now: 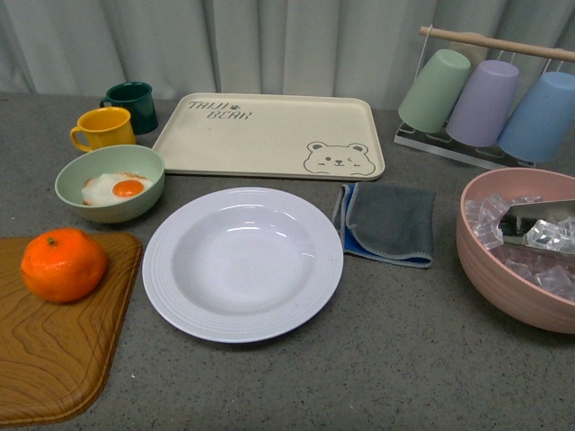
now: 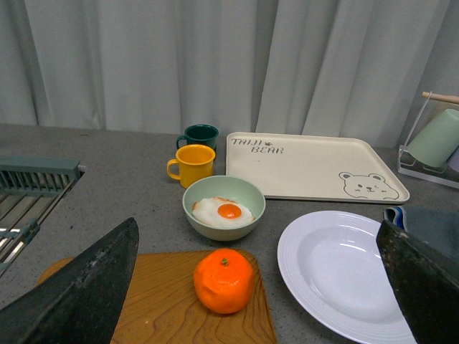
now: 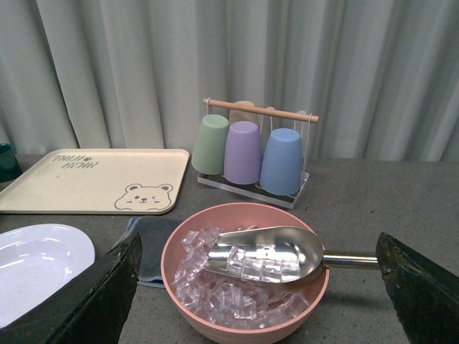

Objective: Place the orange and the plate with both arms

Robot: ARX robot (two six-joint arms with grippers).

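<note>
The orange (image 1: 64,264) rests on a wooden board (image 1: 54,350) at the front left; it also shows in the left wrist view (image 2: 224,281). The pale lavender-white plate (image 1: 243,263) lies on the table's middle, right of the board; its rim shows in the left wrist view (image 2: 301,265) and the right wrist view (image 3: 43,269). My left gripper (image 2: 262,287) is open and empty, back from the orange, which lies between its dark fingers (image 2: 79,294). My right gripper (image 3: 262,287) is open and empty, back from the ice bowl. Neither gripper shows in the front view.
A cream bear tray (image 1: 269,135) lies behind the plate. A pale green bowl with a fried egg (image 1: 110,183), a yellow mug (image 1: 103,128) and a dark green mug (image 1: 132,105) stand at the left. A blue-grey cloth (image 1: 388,223), a pink ice bowl with a scoop (image 1: 526,247) and a cup rack (image 1: 481,99) are at the right.
</note>
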